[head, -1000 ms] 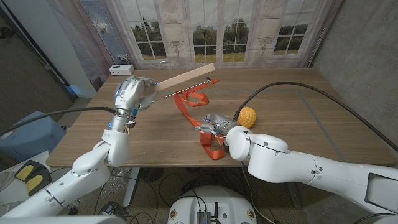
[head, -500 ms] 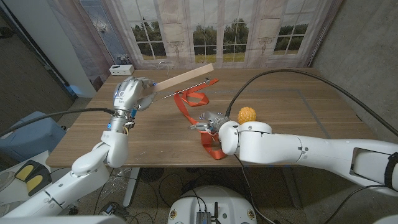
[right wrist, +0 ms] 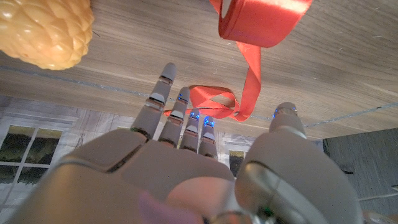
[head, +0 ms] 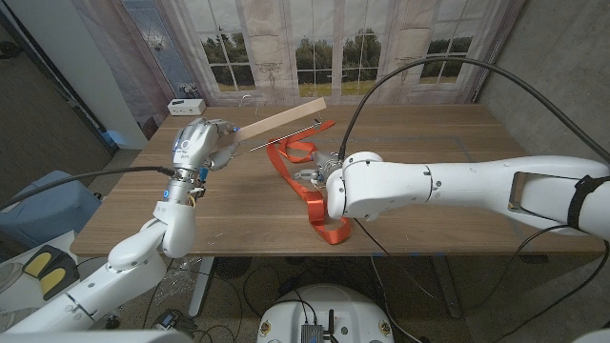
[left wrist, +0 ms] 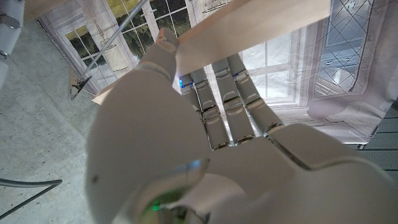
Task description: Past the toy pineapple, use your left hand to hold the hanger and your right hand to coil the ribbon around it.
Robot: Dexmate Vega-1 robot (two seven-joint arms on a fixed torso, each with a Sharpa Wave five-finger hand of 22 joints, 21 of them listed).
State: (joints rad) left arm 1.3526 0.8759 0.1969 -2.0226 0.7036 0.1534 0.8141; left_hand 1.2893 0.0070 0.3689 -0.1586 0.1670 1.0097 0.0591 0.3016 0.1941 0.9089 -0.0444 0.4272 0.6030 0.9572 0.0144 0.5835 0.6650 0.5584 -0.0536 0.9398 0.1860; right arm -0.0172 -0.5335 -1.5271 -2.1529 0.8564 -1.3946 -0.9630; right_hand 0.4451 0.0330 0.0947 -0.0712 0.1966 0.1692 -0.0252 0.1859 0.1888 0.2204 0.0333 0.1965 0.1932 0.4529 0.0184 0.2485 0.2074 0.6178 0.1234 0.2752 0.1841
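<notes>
Swung leftward, right robot hand (right wrist: pixel 186 162) hovers spread, empty, above ribbon (head: pixel 303 176); left robot hand (head: pixel 200 143) grips hanger (head: pixel 281 119).

A pale wooden hanger (head: pixel 286 116) with a thin metal rod slants above the worktop, its near end gripped. A red ribbon (head: pixel 303 176) lies on the table in loose loops. The yellow pineapple (right wrist: pixel 45 31) apparently lies just beside the ribbon.

A wooden table (head: pixel 448 181) carries an orange ribbon (head: pixel 286 170) and, seemingly, a toy pineapple (right wrist: pixel 43 31).
</notes>
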